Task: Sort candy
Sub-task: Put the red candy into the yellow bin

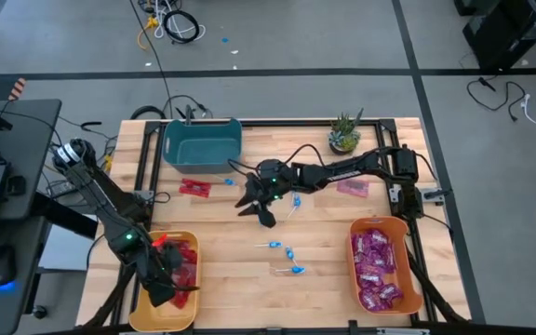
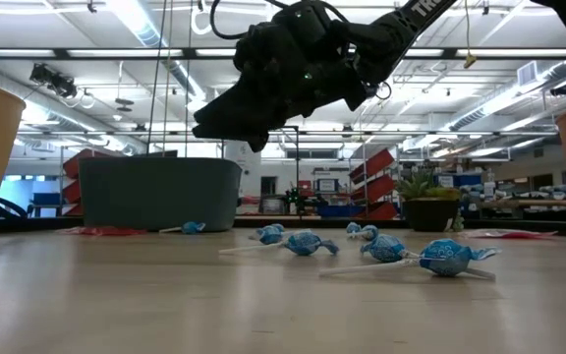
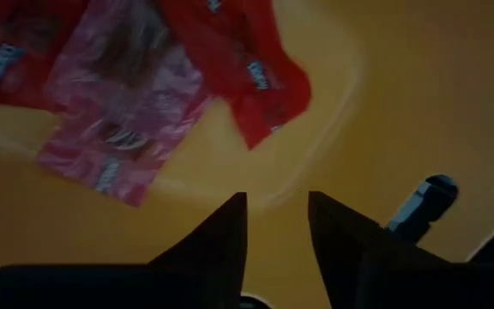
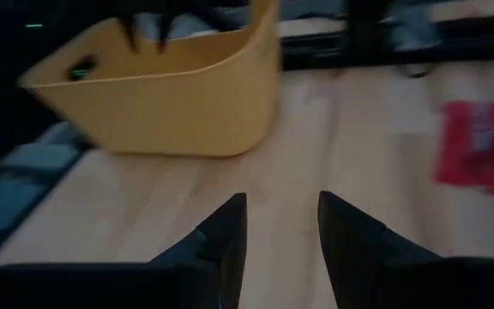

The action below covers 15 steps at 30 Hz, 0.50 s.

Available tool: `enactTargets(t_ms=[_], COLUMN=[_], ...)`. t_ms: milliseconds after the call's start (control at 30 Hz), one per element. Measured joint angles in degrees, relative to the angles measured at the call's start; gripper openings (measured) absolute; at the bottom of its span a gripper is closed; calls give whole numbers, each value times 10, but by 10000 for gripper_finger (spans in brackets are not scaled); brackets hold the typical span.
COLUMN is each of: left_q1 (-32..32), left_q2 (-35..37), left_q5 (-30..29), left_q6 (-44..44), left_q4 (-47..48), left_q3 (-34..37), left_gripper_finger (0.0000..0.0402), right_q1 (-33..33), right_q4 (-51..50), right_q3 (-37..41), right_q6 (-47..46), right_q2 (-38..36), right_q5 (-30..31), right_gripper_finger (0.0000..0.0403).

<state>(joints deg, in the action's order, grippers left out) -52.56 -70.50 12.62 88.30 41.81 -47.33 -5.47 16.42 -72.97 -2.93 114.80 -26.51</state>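
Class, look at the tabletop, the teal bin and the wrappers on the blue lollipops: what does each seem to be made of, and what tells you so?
Tabletop: apparently pale wood, matt; parallel plank seams and grain lines show.
Teal bin: probably moulded plastic; even colour, rounded corners, smooth walls with a soft sheen.
Blue lollipop wrappers: likely thin film or waxed paper; crinkled and twisted at the ends, catching light. The sticks look white, possibly paper or plastic.

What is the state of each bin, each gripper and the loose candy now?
yellow bin: holds red packets.
orange bin: holds purple packets.
teal bin: contents not visible.
left gripper: open, empty, over yellow bin.
right gripper: open, empty, above table.
blue lollipops: loose on table.
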Motion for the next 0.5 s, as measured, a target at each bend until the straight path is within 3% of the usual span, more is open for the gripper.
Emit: enactTargets(t_ms=[233, 400, 500], left_q1=[0, 5, 7], left_q2=[1, 10, 20], left_q5=[6, 13, -16], left_q6=[-27, -57, -108], left_q4=[12, -4, -7], left_q3=[0, -14, -34], left_gripper_finger=[137, 137, 137], right_q1=[10, 20, 22], right_q4=[19, -25, -58], right_q3=[-1, -38, -68], right_q6=[48, 87, 104], right_q2=[0, 0, 0], right_q5=[128, 208, 260], right_gripper_finger=[129, 129, 129])
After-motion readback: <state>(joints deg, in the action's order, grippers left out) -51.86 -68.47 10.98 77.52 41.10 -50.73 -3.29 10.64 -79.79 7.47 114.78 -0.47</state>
